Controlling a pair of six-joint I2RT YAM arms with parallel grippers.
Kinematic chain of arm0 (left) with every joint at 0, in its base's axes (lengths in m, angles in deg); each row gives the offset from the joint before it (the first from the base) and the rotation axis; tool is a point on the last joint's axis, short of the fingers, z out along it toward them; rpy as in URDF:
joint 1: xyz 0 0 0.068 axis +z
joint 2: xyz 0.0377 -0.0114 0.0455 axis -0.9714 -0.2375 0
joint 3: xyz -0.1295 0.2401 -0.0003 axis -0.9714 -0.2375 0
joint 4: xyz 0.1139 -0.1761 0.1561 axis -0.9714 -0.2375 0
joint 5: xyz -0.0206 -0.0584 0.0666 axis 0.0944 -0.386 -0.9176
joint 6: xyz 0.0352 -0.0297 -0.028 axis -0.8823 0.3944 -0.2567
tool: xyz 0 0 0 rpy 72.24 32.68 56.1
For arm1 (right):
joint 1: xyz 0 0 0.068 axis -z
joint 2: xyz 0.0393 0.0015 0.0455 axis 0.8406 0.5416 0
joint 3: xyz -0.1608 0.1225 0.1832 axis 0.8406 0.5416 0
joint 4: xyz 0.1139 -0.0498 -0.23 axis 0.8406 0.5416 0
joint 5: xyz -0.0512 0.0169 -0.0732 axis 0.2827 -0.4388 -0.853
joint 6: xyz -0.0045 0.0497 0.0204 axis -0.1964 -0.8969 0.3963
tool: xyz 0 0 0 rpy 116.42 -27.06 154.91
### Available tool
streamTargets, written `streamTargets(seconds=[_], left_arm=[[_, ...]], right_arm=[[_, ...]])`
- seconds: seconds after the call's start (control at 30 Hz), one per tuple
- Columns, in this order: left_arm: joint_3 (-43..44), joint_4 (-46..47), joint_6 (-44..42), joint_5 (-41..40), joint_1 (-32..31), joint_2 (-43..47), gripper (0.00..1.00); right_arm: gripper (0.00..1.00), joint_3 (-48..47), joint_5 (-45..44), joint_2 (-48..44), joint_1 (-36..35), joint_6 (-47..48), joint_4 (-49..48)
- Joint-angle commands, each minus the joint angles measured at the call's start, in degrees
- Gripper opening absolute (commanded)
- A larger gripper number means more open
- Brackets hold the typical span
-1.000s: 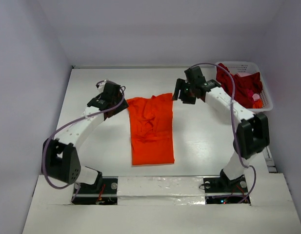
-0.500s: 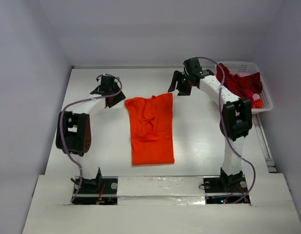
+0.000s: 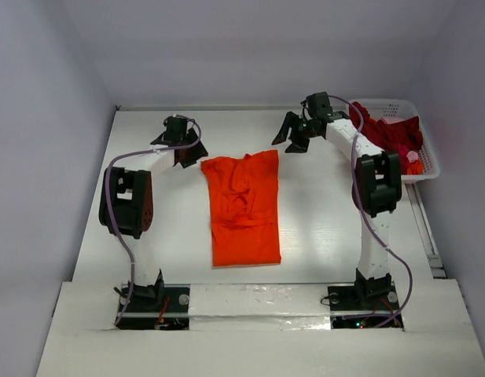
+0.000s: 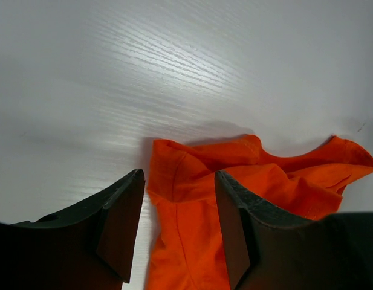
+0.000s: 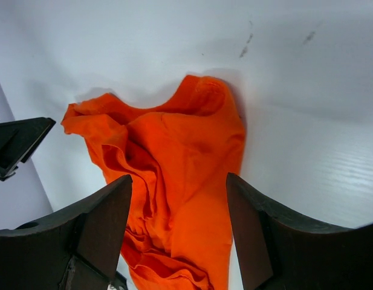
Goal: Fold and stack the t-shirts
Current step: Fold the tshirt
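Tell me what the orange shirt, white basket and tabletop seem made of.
Orange shirt: soft matte cloth, probably cotton knit; it wrinkles and drapes. Basket: stiff white plastic, judging by its moulded lattice walls. Tabletop: white, faintly glossy, with fine grain lines; painted wood or laminate.

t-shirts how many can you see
2: the orange t-shirt lies spread, centre; the dark red t-shirt is heaped in the white basket, far right. Others may hide beneath it.
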Motion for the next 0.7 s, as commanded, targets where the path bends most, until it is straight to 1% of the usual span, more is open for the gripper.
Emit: streamTargets(seconds=[0.0, 0.27, 0.4, 0.53, 0.67], left_arm=[[3.1, 0.7, -0.2, 2.1, 0.0, -0.8, 0.46], [5.5, -0.7, 0.0, 2.2, 0.5, -2.8, 0.45], [6.5, -2.0, -0.7, 0.5, 0.5, -3.7, 0.44], [6.2, -2.2, -0.6, 0.7, 0.5, -4.1, 0.43], [6.3, -5.0, -0.8, -0.4, 0.5, -4.4, 0.42]], right_arm=[[0.69, -4.0, 4.7, 1.9, -0.1, -0.8, -2.7], [0.70, -5.3, 4.9, 3.7, -0.1, -1.1, -2.7], [0.70, -4.4, 4.2, 4.0, -0.1, -1.7, -3.0], [0.70, -3.3, 4.7, 4.1, -0.1, -2.4, -4.1], [0.70, -3.0, 4.3, 4.2, -0.1, -2.3, -4.2]])
